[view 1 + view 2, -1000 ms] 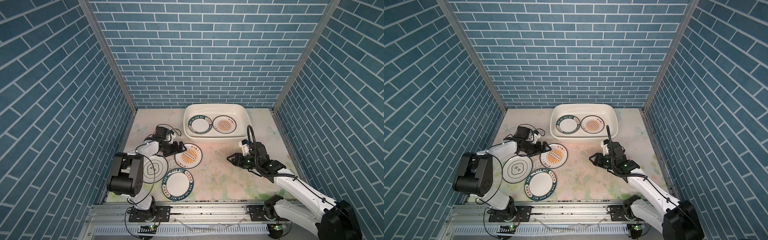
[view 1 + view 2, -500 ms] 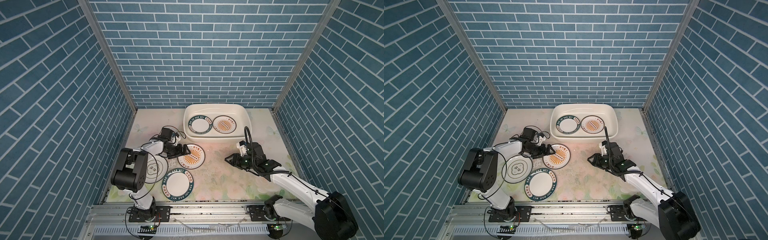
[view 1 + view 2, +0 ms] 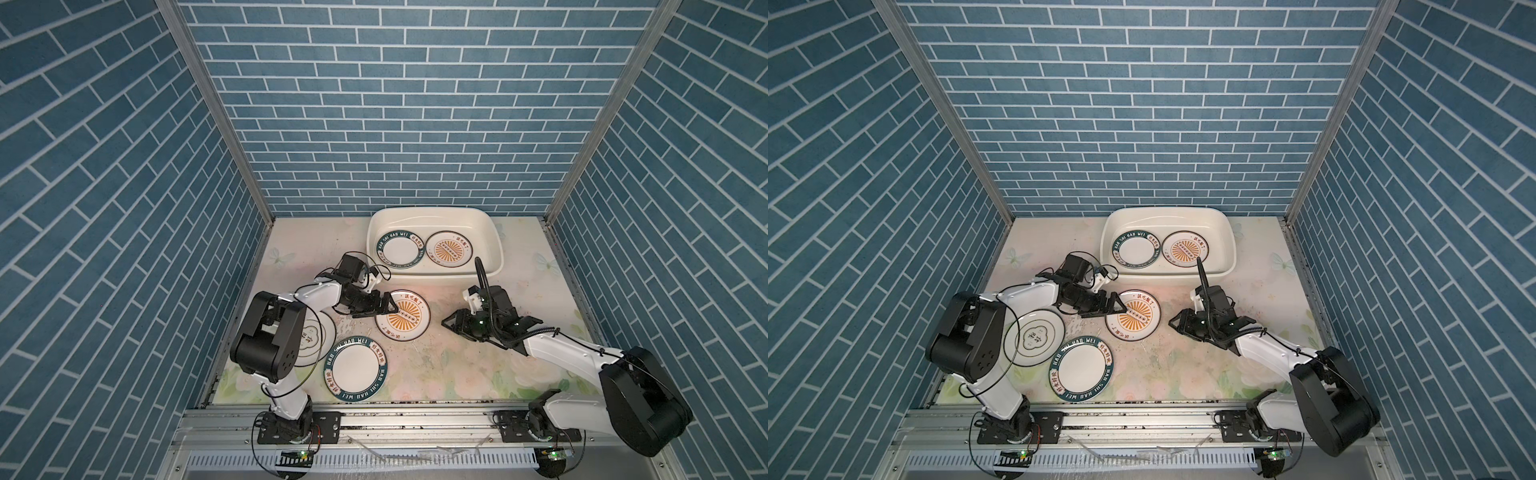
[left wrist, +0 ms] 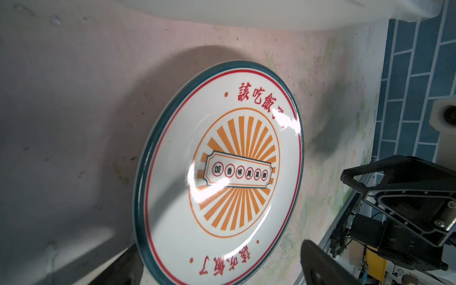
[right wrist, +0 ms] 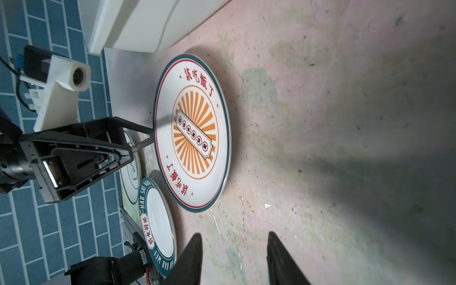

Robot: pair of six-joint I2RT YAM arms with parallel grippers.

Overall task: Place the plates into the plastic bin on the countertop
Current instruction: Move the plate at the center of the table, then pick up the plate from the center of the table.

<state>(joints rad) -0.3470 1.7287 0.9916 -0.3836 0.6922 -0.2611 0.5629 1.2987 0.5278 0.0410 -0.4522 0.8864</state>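
The countertop point(image 3: 478, 374) is being hemmed in on three sides by brick-patterned walls point(image 3: 374, 124) and along the front by a metal rail point(image 3: 415, 419). The widest bare stretch is being offered in the middle and right, between the rail on one side and the loose sunburst plate point(image 3: 402, 316) and the right gripper point(image 5: 234, 259) on the other, whose jaws are being held partly apart over bare surface with nothing between them. A narrower strip is being shown between that plate and the front rim of the plastic bin point(image 3: 490, 237), which is being found near the back wall, toward the right. The left gripper point(image 3: 388, 306) is being held at the loose sunburst plate's left edge, jaws wide, with the rim being seen between the fingertips in the left wrist view; contact cannot be told. The loose lettered plate point(image 3: 356, 371) is being crowded close to the rail, just beside the cloud plate point(image 3: 1034, 334), which is being partly covered by the left arm point(image 3: 316, 293) near the left wall. Inside the bin two plates are being carried flat, side by side: the binned lettered plate point(image 3: 400, 249) on the left and the binned sunburst plate point(image 3: 450, 249) on the right, with the bin's walls close around them.
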